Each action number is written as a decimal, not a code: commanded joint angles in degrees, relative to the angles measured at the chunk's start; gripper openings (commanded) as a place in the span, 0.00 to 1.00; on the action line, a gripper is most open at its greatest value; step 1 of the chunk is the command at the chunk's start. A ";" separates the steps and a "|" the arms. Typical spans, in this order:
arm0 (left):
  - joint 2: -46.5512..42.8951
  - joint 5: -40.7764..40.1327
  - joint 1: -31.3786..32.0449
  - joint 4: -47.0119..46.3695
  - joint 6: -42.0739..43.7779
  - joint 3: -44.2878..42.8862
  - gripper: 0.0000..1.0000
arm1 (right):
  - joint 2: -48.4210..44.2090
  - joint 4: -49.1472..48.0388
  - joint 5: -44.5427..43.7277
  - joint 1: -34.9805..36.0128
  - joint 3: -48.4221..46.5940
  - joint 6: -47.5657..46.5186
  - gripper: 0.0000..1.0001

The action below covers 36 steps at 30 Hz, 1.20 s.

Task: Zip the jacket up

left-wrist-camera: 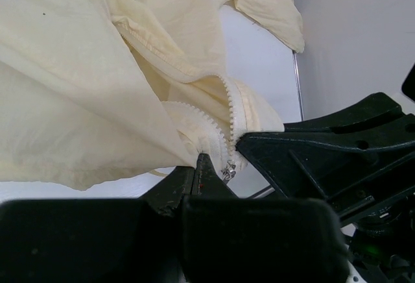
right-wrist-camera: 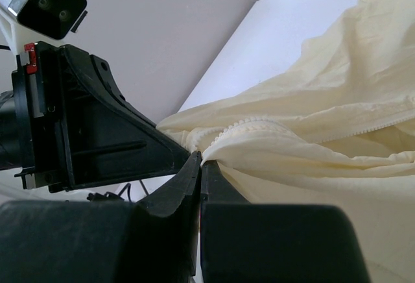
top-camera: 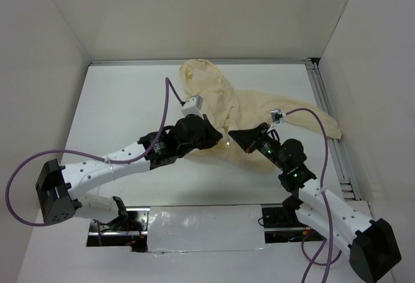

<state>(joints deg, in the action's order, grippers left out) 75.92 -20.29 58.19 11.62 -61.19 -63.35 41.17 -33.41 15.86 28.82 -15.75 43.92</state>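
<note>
The cream-yellow jacket [top-camera: 220, 101] lies crumpled at the back middle of the white table, one sleeve trailing right. Both grippers meet at its near hem. My left gripper [top-camera: 217, 137] is shut, pinching the jacket [left-wrist-camera: 78, 101] at the lower end of the zipper teeth [left-wrist-camera: 228, 111]; the small metal slider [left-wrist-camera: 228, 171] hangs just right of its tip [left-wrist-camera: 202, 161]. My right gripper [top-camera: 238, 137] faces it, shut on the jacket [right-wrist-camera: 337, 121] edge right beside the teeth [right-wrist-camera: 253, 124], its tips [right-wrist-camera: 201, 161] almost touching the left gripper's black body [right-wrist-camera: 97, 134].
White walls enclose the table on three sides. A metal rail [top-camera: 331, 127] runs along the right edge. A foil-covered strip [top-camera: 201, 231] lies between the arm bases at the near edge. Purple cables [top-camera: 170, 98] loop above both arms.
</note>
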 commanded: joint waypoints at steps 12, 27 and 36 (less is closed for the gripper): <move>-1.12 3.77 -0.01 -4.06 3.01 -0.28 0.00 | 2.34 -5.88 -1.88 -0.17 -2.97 0.90 0.00; -0.68 5.35 -0.10 -2.39 0.89 -0.81 0.00 | -0.65 -10.64 -3.02 -0.17 0.90 5.48 0.00; -3.93 2.10 -0.10 -3.70 -0.77 1.21 0.00 | -5.65 -3.51 -2.67 -0.17 3.00 5.29 0.00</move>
<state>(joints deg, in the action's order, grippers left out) 75.09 -16.12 58.19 10.55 -60.49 -62.85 37.65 -37.71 13.30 28.82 -13.98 48.86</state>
